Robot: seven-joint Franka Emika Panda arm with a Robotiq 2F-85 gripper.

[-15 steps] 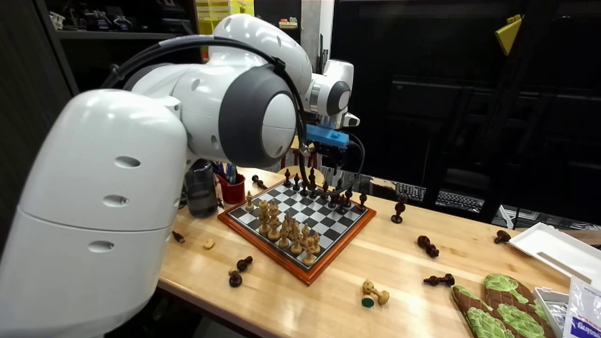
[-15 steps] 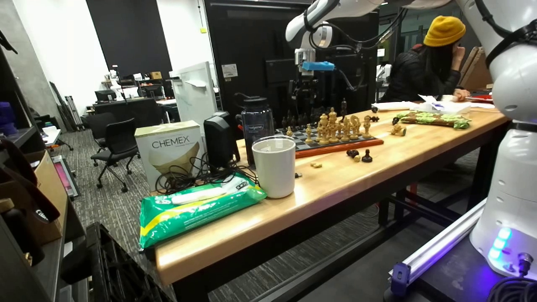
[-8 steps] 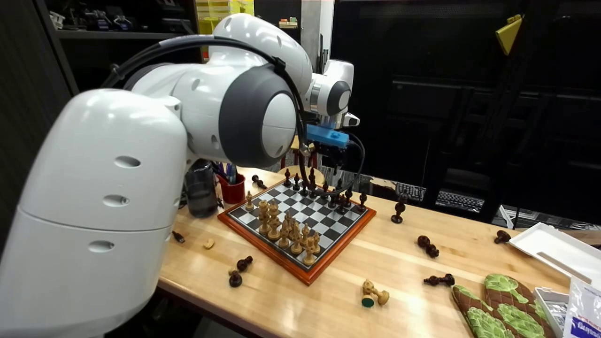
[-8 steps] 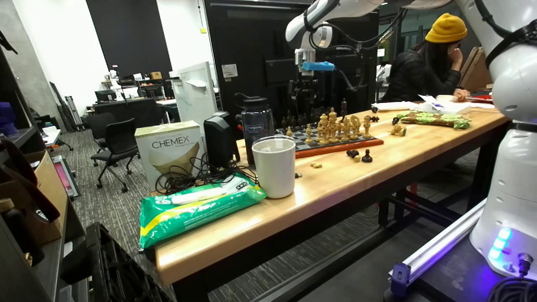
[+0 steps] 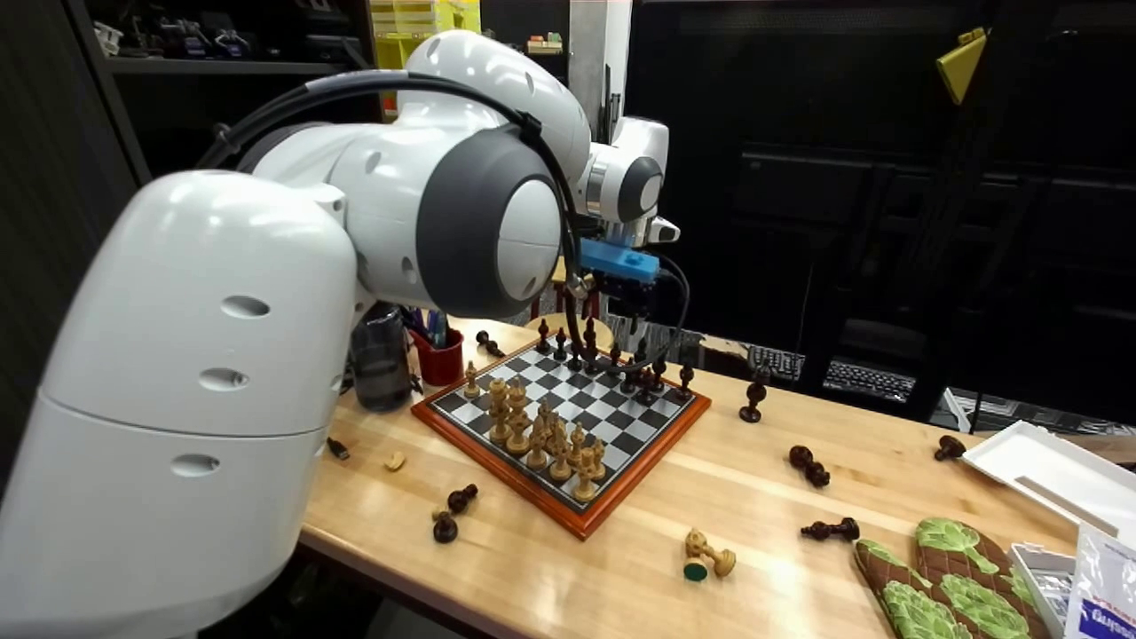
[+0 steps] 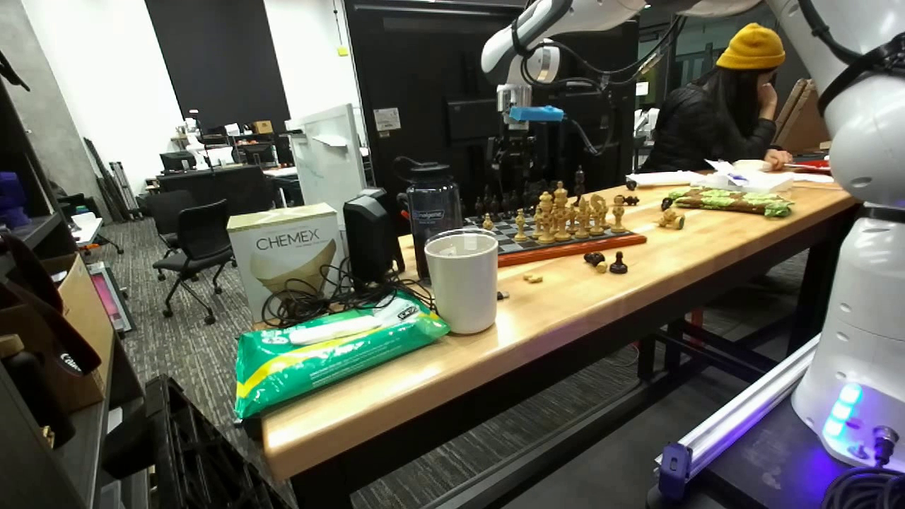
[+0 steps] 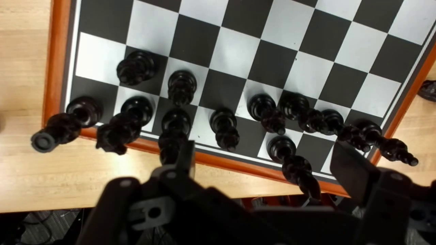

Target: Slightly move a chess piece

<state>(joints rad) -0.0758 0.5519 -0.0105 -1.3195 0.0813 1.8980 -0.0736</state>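
Nearest the wrist camera, the gripper point(image 7: 264, 153) is held with its fingers point(image 7: 186, 158) spread wide; nothing is clamped. Framed between them in that view, on a light square of the outermost row: a tall dark piece point(image 7: 297, 166), upright. Height above it can't be judged. Another dark piece point(image 7: 174, 131) is partly overlapped by one finger; touching or apart, not readable. Target isn't named in the task; the framed piece is guessed.

Progress: judged early. No piece is seen lifted or gripped, and no completed nudge can be confirmed. Left to do, presumably: fingers lowered around one piece, closed, small shift made, piece released. Crowded neighbours could easily be knocked.

Just past that, more dark pieces point(image 7: 224, 127) are stood on the chessboard point(image 7: 235, 47). Gripper is seen above this side in both exterior views, finger detail lost against black. Light pieces point(image 5: 538, 442) are mostly bunched on the opposite side.

Just off the board, a lone dark piece point(image 5: 754, 392) is stood upright. Farther out on the table point(image 5: 763, 497), toppled pieces point(image 5: 723, 561) are scattered; a red cup point(image 5: 439, 359) is set near a bottle point(image 5: 380, 359). Toward the table's end, a mug point(image 6: 461, 283) is placed just beside a green pack point(image 6: 339, 357). Well beyond, a person point(image 6: 714, 127) is seen in the background.
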